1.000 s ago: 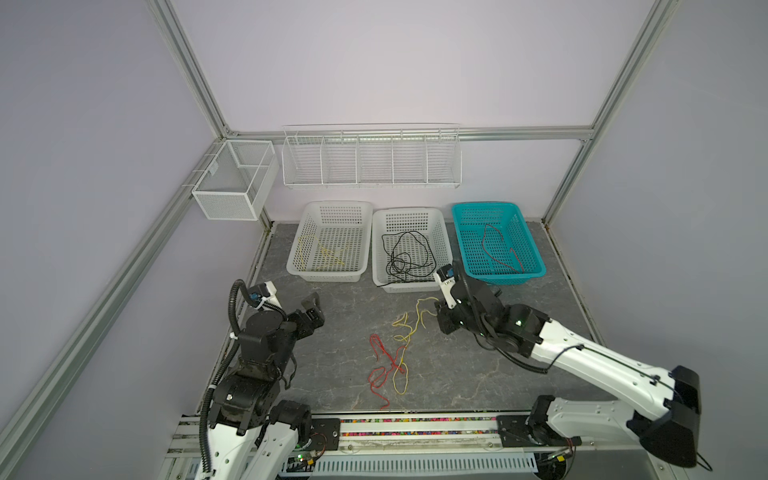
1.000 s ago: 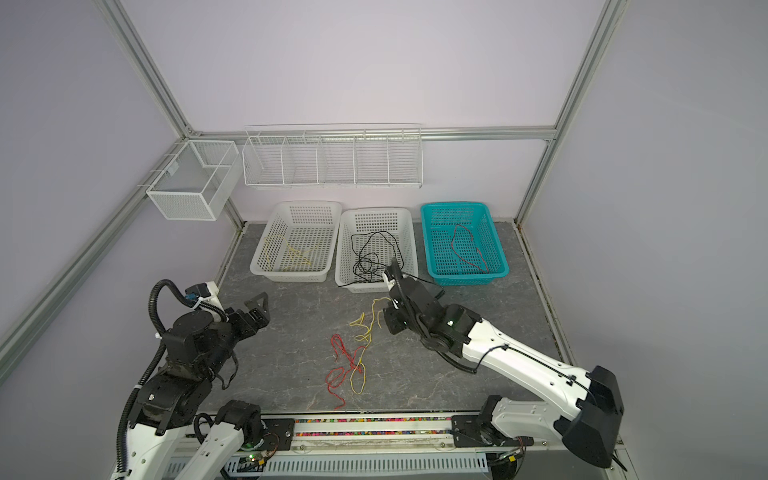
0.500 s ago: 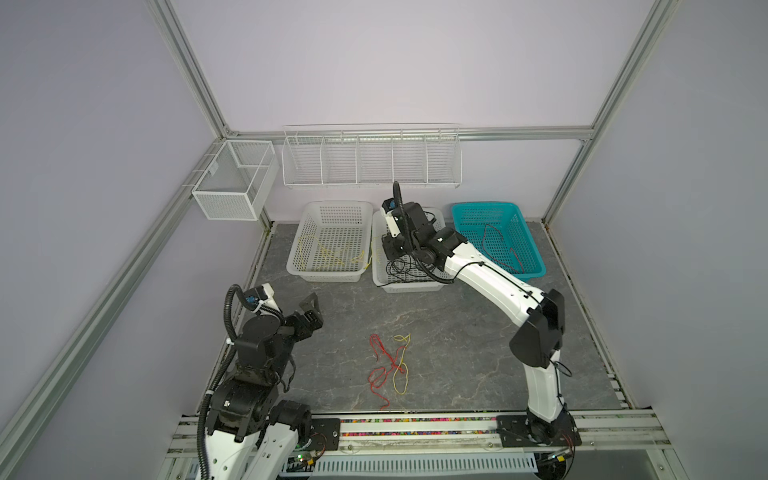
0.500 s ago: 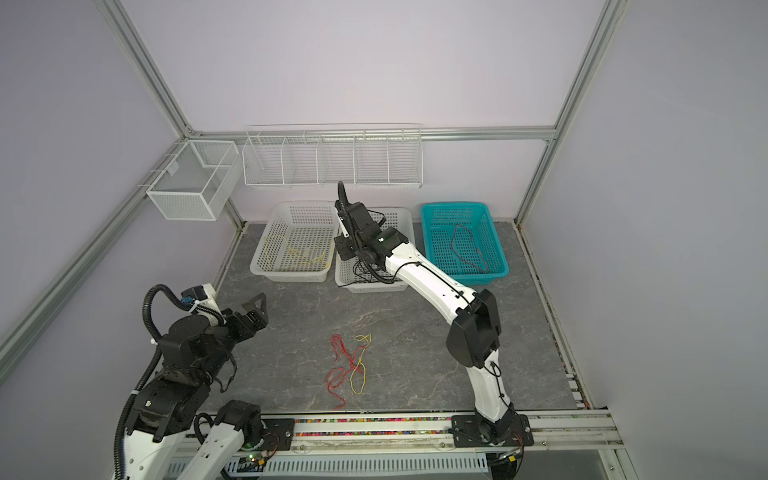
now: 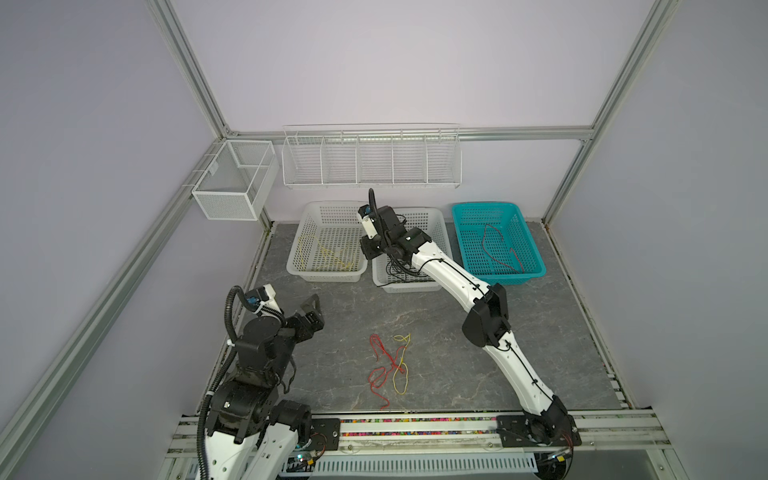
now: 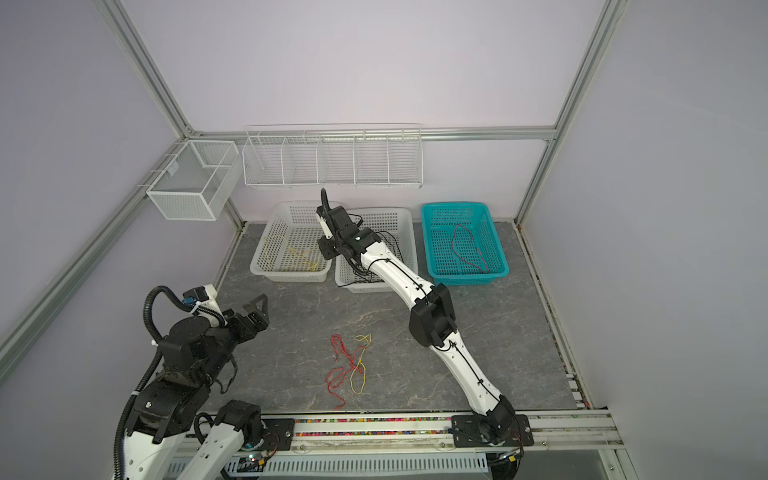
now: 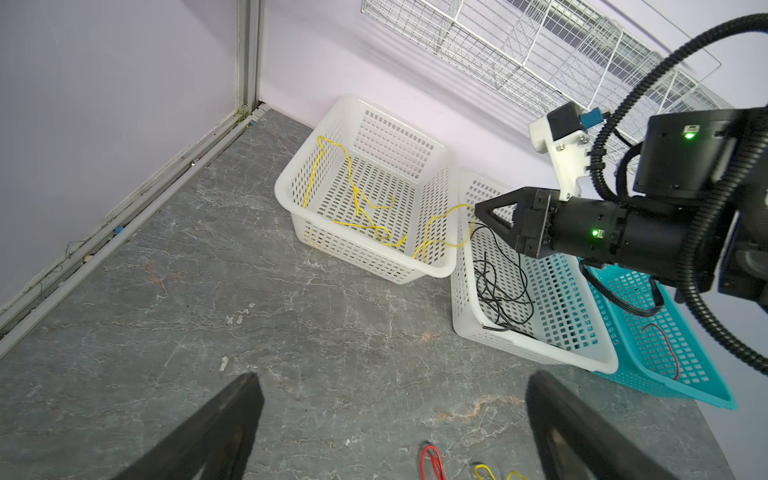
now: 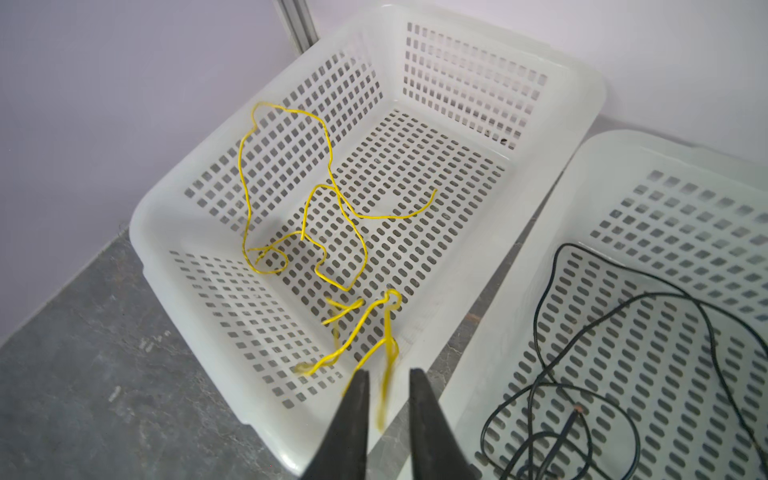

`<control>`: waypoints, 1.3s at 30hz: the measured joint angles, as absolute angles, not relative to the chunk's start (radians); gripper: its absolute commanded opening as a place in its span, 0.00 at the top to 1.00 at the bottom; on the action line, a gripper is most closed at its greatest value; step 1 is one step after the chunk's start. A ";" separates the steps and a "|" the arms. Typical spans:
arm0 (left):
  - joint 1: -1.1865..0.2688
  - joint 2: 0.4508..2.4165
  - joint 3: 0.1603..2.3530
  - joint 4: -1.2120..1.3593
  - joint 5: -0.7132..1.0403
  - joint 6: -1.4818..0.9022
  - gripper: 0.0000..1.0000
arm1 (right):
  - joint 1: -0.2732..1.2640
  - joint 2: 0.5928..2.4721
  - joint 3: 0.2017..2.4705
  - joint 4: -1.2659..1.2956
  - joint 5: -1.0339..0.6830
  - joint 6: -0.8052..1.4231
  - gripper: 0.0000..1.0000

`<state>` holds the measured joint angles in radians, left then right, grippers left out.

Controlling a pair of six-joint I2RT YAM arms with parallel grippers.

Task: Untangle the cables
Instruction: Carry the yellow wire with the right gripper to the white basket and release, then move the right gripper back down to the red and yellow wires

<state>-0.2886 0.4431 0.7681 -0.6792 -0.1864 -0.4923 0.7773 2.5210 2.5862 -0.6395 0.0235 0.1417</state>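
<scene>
While the right gripper hangs above the wall where the left white basket meets the middle white basket, we see its two black fingers standing a little apart. A dangling yellow cable drops through the gap between them. That stretch of wire is blurred, so we cannot tell whether either finger touches it. From the left wrist view, we see this cable start at the claw's tip and sag in loops at the left basket's side wall. A second yellow cable sprawls across that basket's floor and climbs one wall. The middle basket holds a loose heap of black cables, and the teal basket at the right end of the row holds one red cable. Out on the grey marbled tabletop, well apart from all three baskets, we find a tangle of red and yellow wire, the two colours crossing each other. The left gripper hovers over bare tabletop near the left edge, its fingers spread wide, well apart from the tangle.
</scene>
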 measured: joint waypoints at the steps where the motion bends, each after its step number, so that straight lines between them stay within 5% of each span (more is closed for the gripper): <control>1: -0.289 0.443 0.768 -0.679 -0.186 -0.492 0.00 | 0.779 2.521 2.586 -0.639 0.018 0.134 0.65; 6: -0.289 0.443 0.768 -0.679 -0.186 -0.492 0.00 | 0.804 2.424 2.461 -0.633 0.002 0.081 0.46; 20: -0.289 0.448 0.766 -0.679 -0.186 -0.492 0.00 | 0.845 1.659 1.465 -0.464 0.019 0.161 0.38; 29: -0.289 0.461 0.765 -0.679 -0.183 -0.492 0.00 | 0.881 1.621 1.144 -0.390 0.037 0.387 0.36; 39: -0.289 0.469 0.765 -0.679 -0.182 -0.492 0.00 | 0.912 1.654 1.090 -0.313 0.053 0.688 0.35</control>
<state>-0.2886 0.4686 0.7647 -0.6788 -0.1822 -0.4923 0.9115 1.6539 1.0901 -0.3130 0.0528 0.6880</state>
